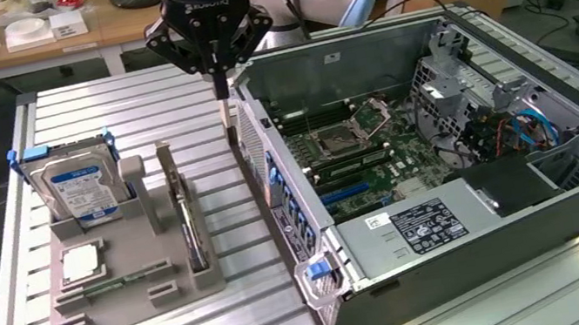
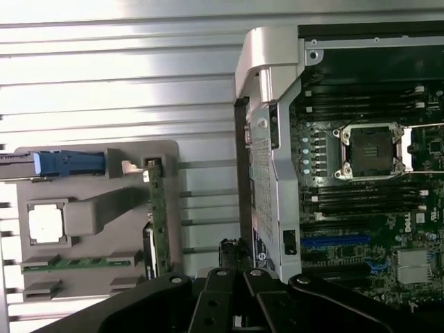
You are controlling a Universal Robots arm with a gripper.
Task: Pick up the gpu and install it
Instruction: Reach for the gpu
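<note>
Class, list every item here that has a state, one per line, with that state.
gripper: shut, empty, beside the computer case
gpu: on edge in the grey holder
hard drive: upright in the grey holder
computer case: lying down, side open

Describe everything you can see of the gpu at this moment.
The gpu is a thin, flat dark card with a greenish board edge, standing on its long edge in a slot of the grey holder, on the side nearest the computer case. Only the holder touches it; the gripper hangs apart from it, beside the case.
</note>
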